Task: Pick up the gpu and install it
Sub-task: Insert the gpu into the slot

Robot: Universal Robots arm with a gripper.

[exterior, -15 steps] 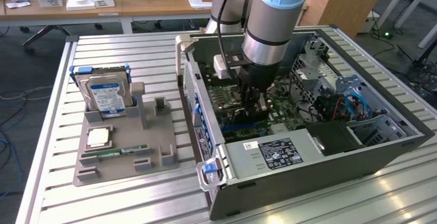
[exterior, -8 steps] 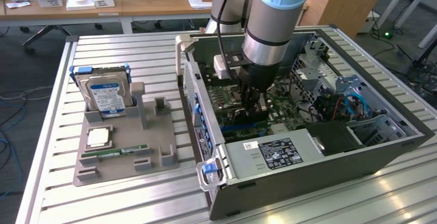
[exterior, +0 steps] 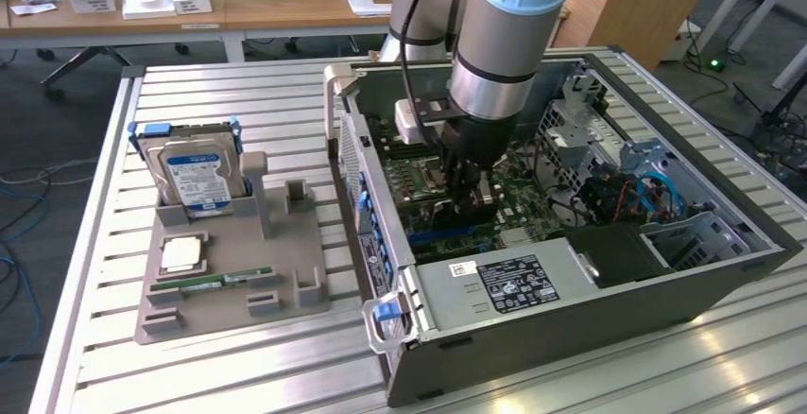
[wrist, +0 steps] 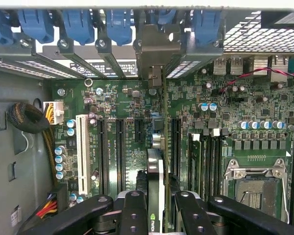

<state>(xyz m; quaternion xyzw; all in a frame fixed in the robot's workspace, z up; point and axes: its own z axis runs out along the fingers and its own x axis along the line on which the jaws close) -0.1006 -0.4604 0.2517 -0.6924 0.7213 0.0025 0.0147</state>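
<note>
The gripper [exterior: 464,198] clamps the gpu [wrist: 156,182] edge-on, low inside the open computer case [exterior: 592,291] (bracket apparently toward the rear slot openings), seemingly so its connector edge lines up with a motherboard [wrist: 117,107] slot.

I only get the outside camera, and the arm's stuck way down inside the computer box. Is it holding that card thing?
Observer: Yes. From the wrist view, the gripper is clamped on the gpu, seen edge-on in its grip.
Operator: Where's its shiny metal end?
Observer: The bracket is at the case wall, in line with a row of blue clips.
Operator: Is there a place for it to plug in?
Observer: Long black slots run on the motherboard, parallel to the gpu. Whether it is seated in one, I cannot tell.
</note>
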